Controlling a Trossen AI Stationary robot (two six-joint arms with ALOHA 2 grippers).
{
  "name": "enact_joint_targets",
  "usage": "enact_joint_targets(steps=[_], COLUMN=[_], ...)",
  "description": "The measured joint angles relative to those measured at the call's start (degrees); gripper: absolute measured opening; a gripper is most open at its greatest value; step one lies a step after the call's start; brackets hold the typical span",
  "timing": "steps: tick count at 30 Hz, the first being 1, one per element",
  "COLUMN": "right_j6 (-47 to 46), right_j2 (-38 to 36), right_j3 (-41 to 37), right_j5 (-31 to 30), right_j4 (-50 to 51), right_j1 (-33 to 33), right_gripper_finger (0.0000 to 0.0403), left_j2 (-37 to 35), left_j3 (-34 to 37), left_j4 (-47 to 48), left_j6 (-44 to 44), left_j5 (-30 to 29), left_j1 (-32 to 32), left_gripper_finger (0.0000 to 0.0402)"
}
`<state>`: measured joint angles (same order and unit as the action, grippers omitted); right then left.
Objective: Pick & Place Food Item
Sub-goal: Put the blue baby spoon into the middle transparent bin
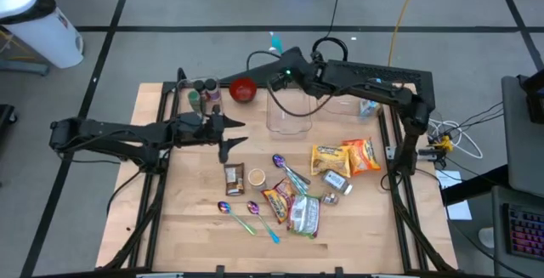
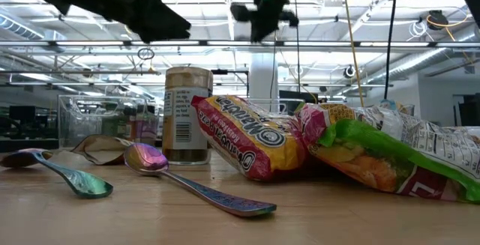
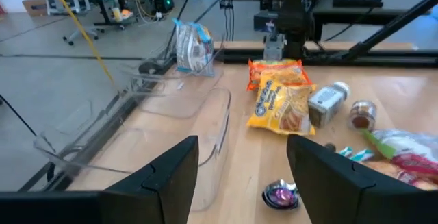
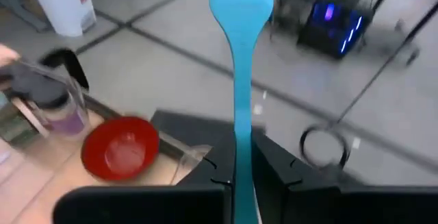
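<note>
The food items are lying in a loose cluster on the near half of the wooden bench [image 1: 170,227]: two yellow snack packets [image 1: 344,156] side by side toward the right, a small jar [image 1: 334,181] on its side just below them, a red-and-yellow noodle packet [image 1: 279,200] and a green-and-white bag [image 1: 304,215] touching near the middle, and a brown wrapper [image 1: 234,178] to their left. Iridescent spoons [image 1: 234,215] are resting among and beside these packets. In the low view the noodle packet [image 2: 251,136] is leaning against the green bag [image 2: 382,155], with a tall spice jar [image 2: 186,115] standing upright behind a spoon [image 2: 195,181].

A clear plastic container [image 1: 289,112] is sitting toward the far side of the bench, with a red bowl [image 1: 244,90] and a few small jars [image 1: 204,93] to its left.

The left tool [image 1: 229,136] is hovering above the bench, left of the container and just above the brown wrapper; its fingers [image 3: 171,176] are standing apart with nothing between them.

The right tool [image 1: 280,67] is reaching over the far edge near the red bowl, its fingers clamped tight on the handle of a light blue spoon [image 4: 239,59], which is sticking straight out beyond the fingertips.
</note>
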<state>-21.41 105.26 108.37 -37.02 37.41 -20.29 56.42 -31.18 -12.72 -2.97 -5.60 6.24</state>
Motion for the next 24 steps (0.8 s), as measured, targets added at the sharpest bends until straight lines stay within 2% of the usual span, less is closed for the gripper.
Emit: enact_joint_targets(steps=[2, 4, 12, 20, 24], right_j6=[-2.7, -4.5, -8.0, -10.1, -12.0], right_j2=[0.7, 2.6, 8.0, 11.0, 10.8], right_j3=[-0.3, 0.0, -0.1, -0.4, -3.8], right_j5=[3.5, 5.3, 5.9, 7.3, 7.3], right_j4=[3.3, 2.4, 6.2, 7.8, 6.6], right_j1=[-1.3, -1.9, -1.4, -0.1, 0.8], right_gripper_finger=[0.0013, 0.0013, 0.0013, 0.0013, 0.0013], left_j2=[-3.0, -5.8, -13.7, -14.9, -14.9], left_j3=[0.0, 0.0, 0.0, 0.0, 0.0], left_j4=[2.9, 5.7, 13.6, 16.4, 17.1], left_j6=[0.5, 0.7, 2.0, 2.2, 2.2], left_j5=[0.0, 0.0, -0.3, -0.3, -0.3], left_j1=[0.0, 0.0, 0.0, 0.0, 0.0], left_gripper_finger=[0.0224, 0.0223, 0.0223, 0.021, 0.0207])
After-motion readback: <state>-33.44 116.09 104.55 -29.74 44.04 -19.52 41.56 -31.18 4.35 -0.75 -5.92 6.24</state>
